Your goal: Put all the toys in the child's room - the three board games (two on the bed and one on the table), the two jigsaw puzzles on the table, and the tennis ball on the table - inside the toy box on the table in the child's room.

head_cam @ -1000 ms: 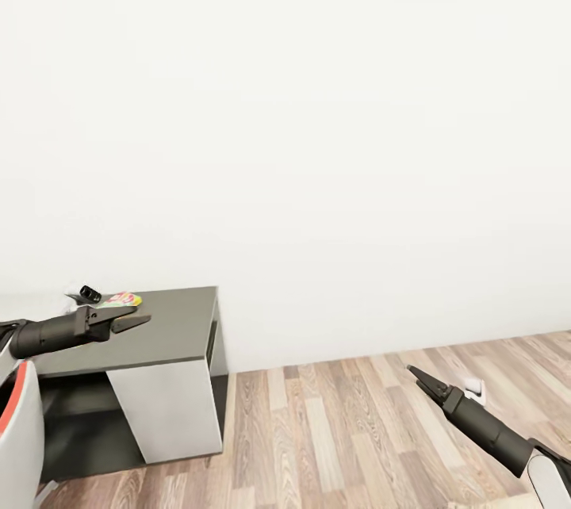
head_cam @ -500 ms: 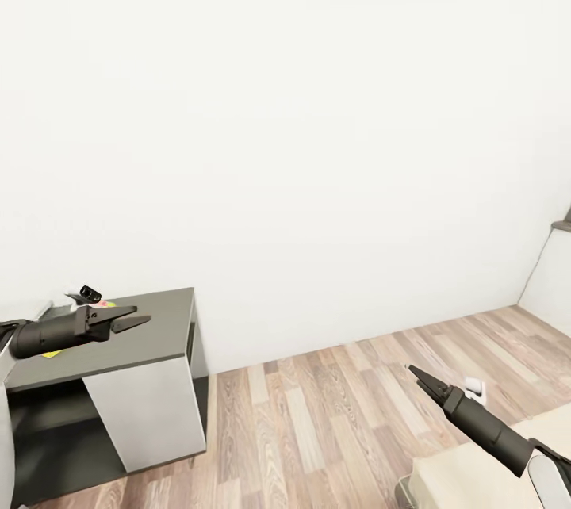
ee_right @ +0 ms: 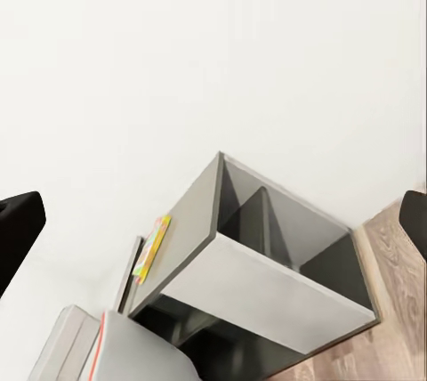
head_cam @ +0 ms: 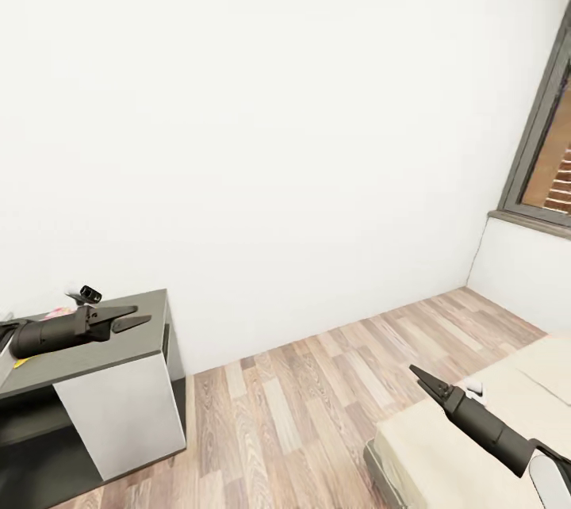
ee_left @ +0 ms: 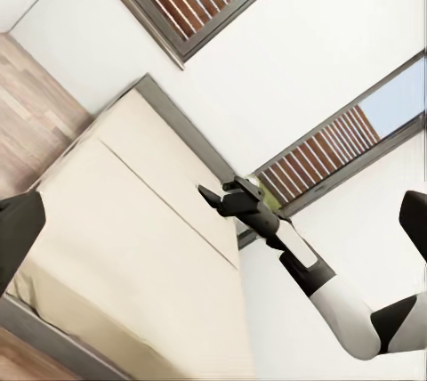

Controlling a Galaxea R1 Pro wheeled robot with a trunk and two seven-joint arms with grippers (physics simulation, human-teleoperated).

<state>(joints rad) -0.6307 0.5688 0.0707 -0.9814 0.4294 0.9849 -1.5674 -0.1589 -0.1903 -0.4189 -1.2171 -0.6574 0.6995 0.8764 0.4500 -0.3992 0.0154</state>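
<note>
A dark-topped table [head_cam: 119, 349] with white sides stands at the left of the head view. My left gripper [head_cam: 144, 321] hovers over its top, open with nothing between its fingers. A flat colourful box [ee_right: 153, 247] lies near the tabletop's edge in the right wrist view; in the head view a pink part of the box [head_cam: 55, 312] shows above my left arm and a yellow part below it. My right gripper [head_cam: 412, 370] is open and empty above the corner of a cream bed [head_cam: 476, 434], and the right gripper [ee_left: 206, 192] also appears in the left wrist view. No toy box, ball or puzzles can be made out.
A small black-and-white object [head_cam: 86, 292] is mounted on my left arm. A chair with red trim [ee_right: 133, 354] stands by the table [ee_right: 258, 283]. Wooden floor [head_cam: 301, 406] runs between table and bed. A grey-framed window [head_cam: 547, 152] is at the right, above the bed [ee_left: 133, 221].
The camera has swung to the right: the table has slid leftward in the picture, and the bed and window have come into view. Both arms hold the same pose.
</note>
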